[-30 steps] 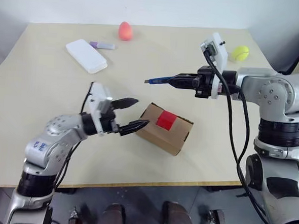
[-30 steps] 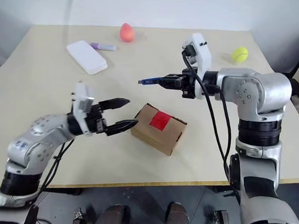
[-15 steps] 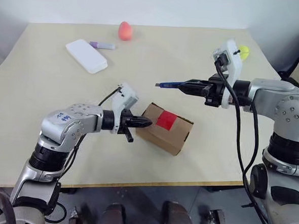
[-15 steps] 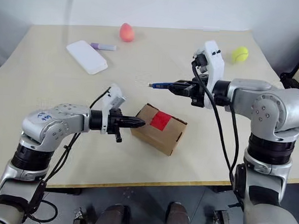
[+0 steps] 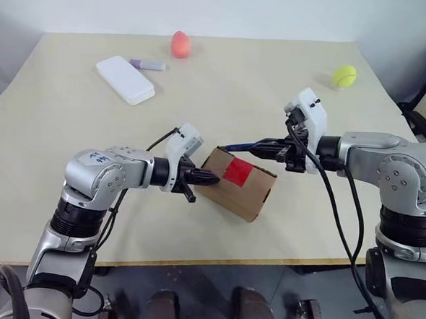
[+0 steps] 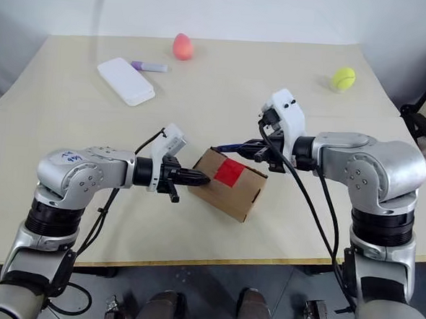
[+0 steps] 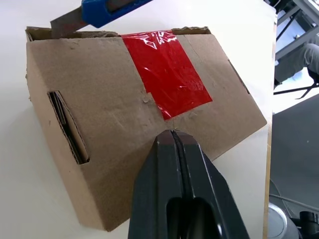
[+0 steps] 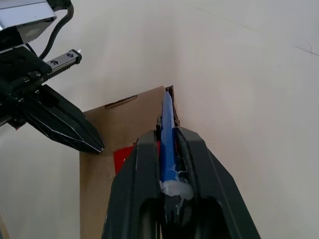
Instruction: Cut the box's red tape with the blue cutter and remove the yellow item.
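1. On the far left of your surface lay a white rounded case, with a short purple marker just beside its far right end.
2. A pinkish-red egg-shaped object sat near the far edge, right of the marker.
3. Your left gripper had its jaws clenched together with nothing between them; the tip pressed against the left end of the box, on its top face.
4. The box sat near the middle of the surface, turned at an angle to the near edge, its flaps closed.
5. The red tape lay across the box's top seam; in the left wrist view it looked whole and glossy.
6. Your right gripper had its jaws clamped on the blue cutter, holding it by its rear part.
7. The cutter pointed left over the box's far top edge, its metal blade at the far left corner of the box; you could not tell whether the blade touched the cardboard.
8. A yellow-green tennis ball rested at the far right, well apart from the box.
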Motion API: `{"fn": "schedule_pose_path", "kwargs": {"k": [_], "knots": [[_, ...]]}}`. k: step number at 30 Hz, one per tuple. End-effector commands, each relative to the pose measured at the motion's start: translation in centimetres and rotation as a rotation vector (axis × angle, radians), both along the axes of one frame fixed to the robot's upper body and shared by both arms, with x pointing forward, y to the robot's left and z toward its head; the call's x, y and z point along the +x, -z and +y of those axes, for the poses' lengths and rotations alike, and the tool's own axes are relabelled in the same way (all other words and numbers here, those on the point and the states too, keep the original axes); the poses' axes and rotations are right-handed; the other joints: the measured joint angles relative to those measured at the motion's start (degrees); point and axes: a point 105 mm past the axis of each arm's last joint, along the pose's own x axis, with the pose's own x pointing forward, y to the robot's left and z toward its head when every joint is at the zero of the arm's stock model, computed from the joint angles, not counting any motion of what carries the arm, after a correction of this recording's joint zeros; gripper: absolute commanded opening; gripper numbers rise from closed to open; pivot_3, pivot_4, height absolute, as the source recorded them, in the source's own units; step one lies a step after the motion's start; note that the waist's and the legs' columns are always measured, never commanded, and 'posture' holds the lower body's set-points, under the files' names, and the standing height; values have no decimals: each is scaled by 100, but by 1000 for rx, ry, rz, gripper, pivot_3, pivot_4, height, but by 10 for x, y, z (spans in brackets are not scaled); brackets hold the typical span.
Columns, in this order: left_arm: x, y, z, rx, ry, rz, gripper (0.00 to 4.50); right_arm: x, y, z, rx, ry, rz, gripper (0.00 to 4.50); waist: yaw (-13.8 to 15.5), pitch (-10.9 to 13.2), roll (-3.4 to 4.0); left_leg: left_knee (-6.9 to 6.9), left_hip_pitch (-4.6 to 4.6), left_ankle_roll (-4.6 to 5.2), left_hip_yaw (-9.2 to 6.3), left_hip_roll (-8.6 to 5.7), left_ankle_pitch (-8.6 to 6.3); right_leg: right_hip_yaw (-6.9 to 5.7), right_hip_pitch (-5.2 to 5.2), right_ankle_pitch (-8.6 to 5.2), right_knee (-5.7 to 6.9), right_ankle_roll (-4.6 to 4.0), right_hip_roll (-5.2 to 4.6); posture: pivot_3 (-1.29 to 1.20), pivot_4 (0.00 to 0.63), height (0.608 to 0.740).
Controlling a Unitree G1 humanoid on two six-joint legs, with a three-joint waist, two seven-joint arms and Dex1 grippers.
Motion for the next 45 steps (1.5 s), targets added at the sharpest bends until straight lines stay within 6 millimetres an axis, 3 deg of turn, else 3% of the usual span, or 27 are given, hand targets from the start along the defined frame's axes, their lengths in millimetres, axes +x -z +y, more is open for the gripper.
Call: {"fn": "schedule_pose_path", "kwargs": {"k": [1,11,25,34,45], "knots": [[0,-1,-2,8,-1,-5,0,-2,-2,-1,-23,-13,-33,170,0,0,0,0,0,0,0,0,0,0,0,0,0,0,0,0,150,740],[2,2,-5,17,-20,5,0,-4,8,-11,-117,-14,-21,170,34,0,0,7,0,2,0,0,-1,1,4,0,-1,0,0,0,150,740],[12,19,-12,168,-127,77,0,-10,2,-16,-242,-66,11,170,218,0,0,46,-1,18,1,0,-14,2,26,0,-13,0,0,0,150,740],[4,27,-22,221,-128,163,0,-20,8,-31,-340,-92,94,170,290,-1,-2,58,-1,25,2,-1,-26,2,36,0,-21,0,0,0,150,740],[8,25,-26,203,-157,160,0,-8,15,-20,-303,-99,118,170,276,-4,-5,66,4,25,6,-1,-26,3,42,0,-20,0,0,0,150,740]]}}
